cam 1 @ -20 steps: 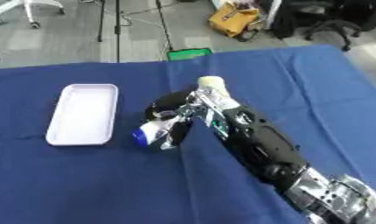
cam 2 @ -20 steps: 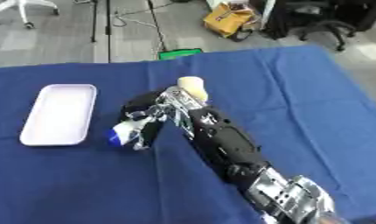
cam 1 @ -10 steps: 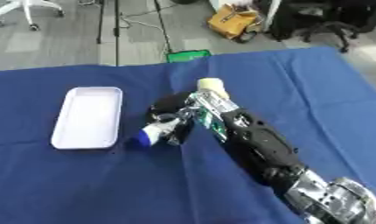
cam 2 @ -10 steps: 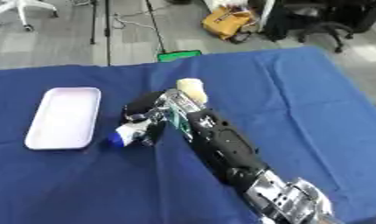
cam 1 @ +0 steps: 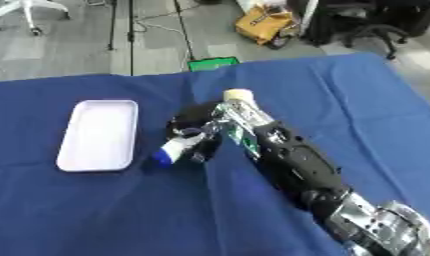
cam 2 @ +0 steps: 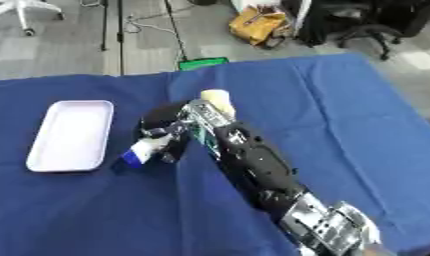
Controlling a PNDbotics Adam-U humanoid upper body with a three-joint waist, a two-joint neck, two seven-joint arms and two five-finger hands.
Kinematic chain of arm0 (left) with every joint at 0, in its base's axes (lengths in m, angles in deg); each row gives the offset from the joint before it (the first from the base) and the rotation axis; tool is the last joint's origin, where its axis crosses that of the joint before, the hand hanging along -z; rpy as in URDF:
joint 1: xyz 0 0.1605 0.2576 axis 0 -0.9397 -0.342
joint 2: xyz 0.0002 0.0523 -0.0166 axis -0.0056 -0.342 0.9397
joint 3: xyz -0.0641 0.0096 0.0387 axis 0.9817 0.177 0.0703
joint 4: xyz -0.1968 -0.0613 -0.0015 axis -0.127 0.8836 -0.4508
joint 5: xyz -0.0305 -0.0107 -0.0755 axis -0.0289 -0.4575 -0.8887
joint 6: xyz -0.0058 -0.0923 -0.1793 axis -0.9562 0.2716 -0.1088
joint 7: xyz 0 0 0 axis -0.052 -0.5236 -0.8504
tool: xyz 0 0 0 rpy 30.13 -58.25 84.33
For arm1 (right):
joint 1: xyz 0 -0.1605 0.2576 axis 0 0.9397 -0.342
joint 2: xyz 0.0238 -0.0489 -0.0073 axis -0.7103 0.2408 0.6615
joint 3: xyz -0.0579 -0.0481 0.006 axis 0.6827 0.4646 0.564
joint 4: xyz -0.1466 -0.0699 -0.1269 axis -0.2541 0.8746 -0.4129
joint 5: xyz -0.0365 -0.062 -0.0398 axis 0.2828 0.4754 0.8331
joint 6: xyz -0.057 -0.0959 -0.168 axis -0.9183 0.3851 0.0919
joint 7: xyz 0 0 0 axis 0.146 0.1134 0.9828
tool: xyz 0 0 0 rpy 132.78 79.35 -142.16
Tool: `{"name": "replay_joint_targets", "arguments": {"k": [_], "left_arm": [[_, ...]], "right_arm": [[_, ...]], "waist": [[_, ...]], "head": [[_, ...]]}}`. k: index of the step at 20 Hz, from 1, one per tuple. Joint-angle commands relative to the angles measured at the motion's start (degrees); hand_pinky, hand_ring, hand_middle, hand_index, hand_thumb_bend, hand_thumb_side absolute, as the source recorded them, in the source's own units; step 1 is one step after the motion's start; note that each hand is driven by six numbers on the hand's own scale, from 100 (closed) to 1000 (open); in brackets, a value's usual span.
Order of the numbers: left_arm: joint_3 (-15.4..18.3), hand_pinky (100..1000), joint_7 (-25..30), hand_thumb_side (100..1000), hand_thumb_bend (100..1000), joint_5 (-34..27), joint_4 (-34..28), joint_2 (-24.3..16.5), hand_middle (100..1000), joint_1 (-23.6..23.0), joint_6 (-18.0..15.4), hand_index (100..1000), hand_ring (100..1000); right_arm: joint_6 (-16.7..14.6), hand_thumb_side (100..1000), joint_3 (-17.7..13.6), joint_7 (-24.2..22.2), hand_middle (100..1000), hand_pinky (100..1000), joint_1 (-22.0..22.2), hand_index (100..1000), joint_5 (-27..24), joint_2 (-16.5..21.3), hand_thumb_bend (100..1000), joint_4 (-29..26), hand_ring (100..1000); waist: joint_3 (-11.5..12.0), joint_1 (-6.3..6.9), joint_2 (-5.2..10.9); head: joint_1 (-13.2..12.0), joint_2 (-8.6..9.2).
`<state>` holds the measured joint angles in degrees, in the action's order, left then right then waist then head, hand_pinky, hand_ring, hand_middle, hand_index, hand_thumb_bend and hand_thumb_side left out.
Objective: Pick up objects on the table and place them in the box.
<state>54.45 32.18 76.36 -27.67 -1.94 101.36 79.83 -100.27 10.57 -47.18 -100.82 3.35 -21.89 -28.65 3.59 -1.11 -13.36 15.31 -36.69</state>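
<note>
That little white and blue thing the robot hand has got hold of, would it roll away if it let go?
Probably. The white object with a blue end looks rounded and longish, lying on its side on the blue cloth, so it might roll a little. It seems small against the right hand curled round it, so likely light.

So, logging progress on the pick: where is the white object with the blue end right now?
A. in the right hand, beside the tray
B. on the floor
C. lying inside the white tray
A: the right hand curls round the white and blue object, right of the white tray.
</note>
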Motion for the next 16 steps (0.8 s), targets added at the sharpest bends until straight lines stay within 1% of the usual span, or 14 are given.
{"name": "replay_joint_targets", "arguments": {"k": [1, 5, 9, 13, 16], "left_arm": [[0.2, 699, -0.1, 908, 519, -0.1, -1.0, -0.6, 769, 0.6, -0.1, 894, 654], [0.2, 698, -0.1, 908, 518, -0.1, -1.0, -0.6, 769, 0.6, -0.1, 894, 654], [0.0, 698, 0.0, 908, 519, -0.2, -1.0, -0.5, 769, 0.9, -0.1, 895, 655], [-0.6, 699, 0.6, 907, 519, -0.5, -1.1, -0.1, 770, 1.6, -0.3, 895, 655], [-1.1, 699, 1.0, 904, 521, -0.8, -1.2, 0.4, 770, 2.6, -0.4, 895, 656]], "right_arm": [[-3.5, 100, -0.1, -1.3, 687, 577, -1.7, 765, -1.9, 1.7, 100, -4.1, 606], [-2.3, 100, -0.4, 2.5, 686, 572, -2.2, 763, -3.1, 1.7, 100, -5.6, 593], [-0.7, 100, -1.4, 5.8, 676, 562, -3.2, 759, -2.9, 0.5, 100, -4.7, 585], [0.8, 100, -2.6, 10.7, 669, 559, -4.6, 754, -1.5, -1.2, 100, -2.7, 578], [1.8, 100, -3.5, 14.6, 664, 568, -5.3, 751, 0.3, -1.7, 100, -1.2, 576]], "waist": [[0.0, -0.34, 2.86], [0.1, -0.36, 2.89], [0.7, -0.33, 2.86], [2.7, -0.2, 2.65], [5.2, -0.18, 2.23]], "head": [[0.1, 0.71], [0.2, 0.78], [0.4, 1.11], [1.4, 1.98], [2.6, 2.83]]}}
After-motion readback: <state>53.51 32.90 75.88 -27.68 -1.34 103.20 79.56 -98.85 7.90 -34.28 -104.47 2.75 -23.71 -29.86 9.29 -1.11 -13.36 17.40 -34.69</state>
